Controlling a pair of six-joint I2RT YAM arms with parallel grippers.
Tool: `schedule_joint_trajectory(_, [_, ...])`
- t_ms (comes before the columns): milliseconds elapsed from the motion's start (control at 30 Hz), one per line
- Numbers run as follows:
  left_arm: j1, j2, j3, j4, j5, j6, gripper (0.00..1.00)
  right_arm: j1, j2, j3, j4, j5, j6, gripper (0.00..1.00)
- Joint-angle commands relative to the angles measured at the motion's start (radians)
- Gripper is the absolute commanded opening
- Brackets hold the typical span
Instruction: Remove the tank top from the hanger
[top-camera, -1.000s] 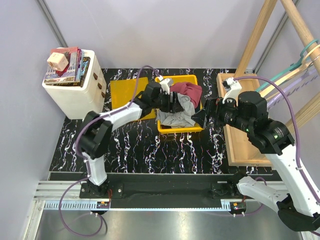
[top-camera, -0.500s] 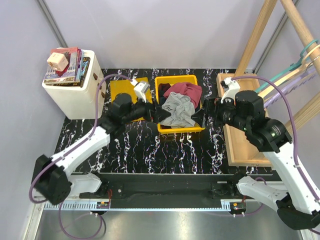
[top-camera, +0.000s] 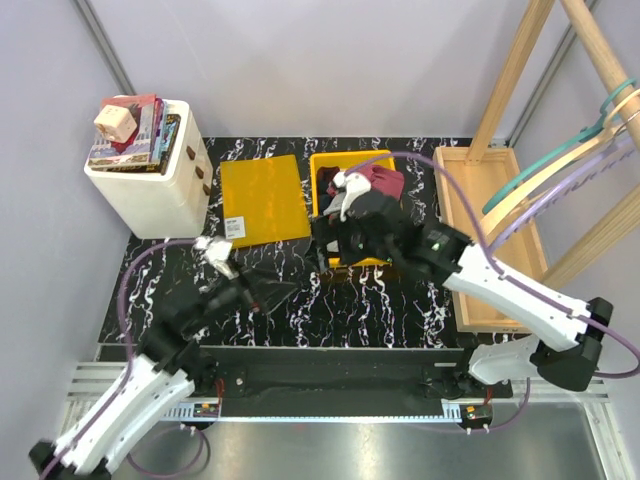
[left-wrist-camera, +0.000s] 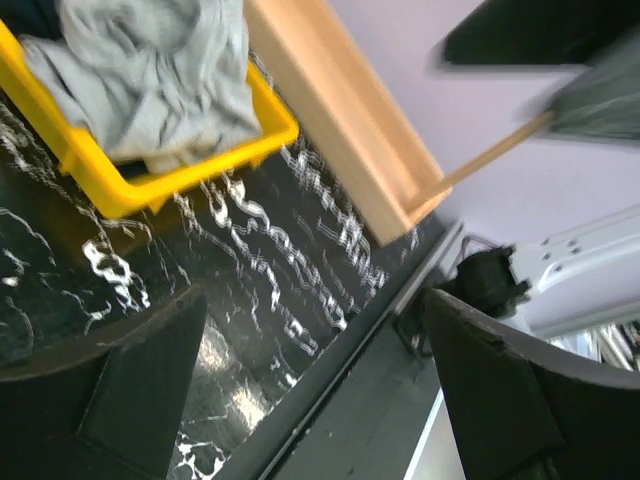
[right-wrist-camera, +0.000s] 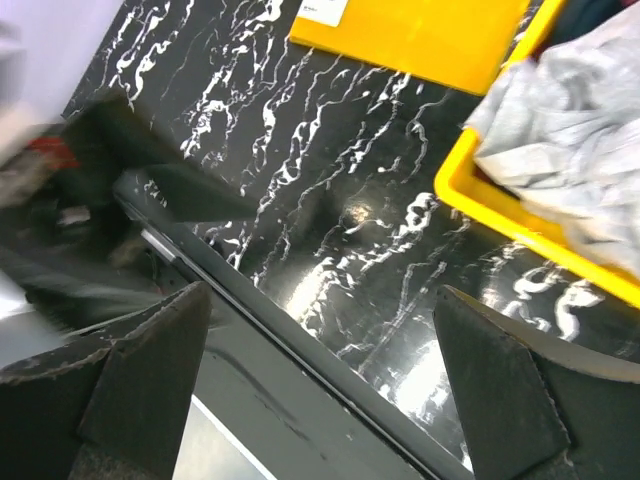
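The grey tank top (left-wrist-camera: 160, 70) lies bunched up in the yellow bin (left-wrist-camera: 205, 168), by the far edge of the desk (top-camera: 380, 310), near its middle. The left tool (left-wrist-camera: 310, 395) is spread wide and holds nothing. It is over the near left part of the desk, well apart from the tank top. The right tool (right-wrist-camera: 320, 395) is spread wide too, with nothing in it. It is high above the bin's near left corner, well above the tank top. The green hanger (top-camera: 555, 158) hangs past the right edge.
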Motion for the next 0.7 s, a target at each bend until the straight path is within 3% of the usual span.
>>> schedule_joint_trajectory(0, [0.001, -0.28, -0.026, -0.217, -0.137, -0.039, 0.95, 0.038, -0.075, -0.199, 0.283, 0.045, 0.121, 0.99])
schedule_joint_trajectory(100, [0.002, -0.471, -0.076, -0.285, -0.158, -0.097, 0.96, 0.058, -0.154, -0.494, 0.594, -0.018, 0.21, 1.0])
schedule_joint_trajectory(133, [0.001, -0.539, -0.092, -0.297, -0.156, -0.114, 0.97, 0.061, -0.173, -0.651, 0.781, -0.047, 0.236, 1.0])
schedule_joint_trajectory(233, [0.002, -0.579, -0.153, -0.296, -0.135, -0.174, 0.98, 0.063, -0.268, -0.933, 1.084, -0.052, 0.386, 1.0])
schedule_joint_trajectory(300, [0.001, -0.554, -0.169, -0.276, -0.112, -0.191, 0.98, 0.061, -0.352, -1.029, 1.16, -0.034, 0.406, 1.0])
schedule_joint_trajectory(433, [0.001, -0.591, -0.224, -0.221, -0.09, -0.209, 0.99, 0.061, -0.554, -1.219, 1.115, 0.078, 0.48, 1.0])
schedule_joint_trajectory(533, [0.001, -0.572, -0.273, -0.153, -0.069, -0.23, 0.99, 0.061, -0.795, -1.355, 1.034, 0.135, 0.535, 1.0])
schedule_joint_trajectory(633, [0.001, -0.577, -0.349, -0.017, -0.018, -0.304, 0.99, 0.061, -1.182, -1.487, 0.963, 0.158, 0.604, 1.0])
schedule_joint_trajectory(667, [0.002, -0.591, -0.41, 0.146, 0.037, -0.382, 0.99, 0.061, -1.321, -1.487, 0.85, 0.134, 0.615, 0.99])
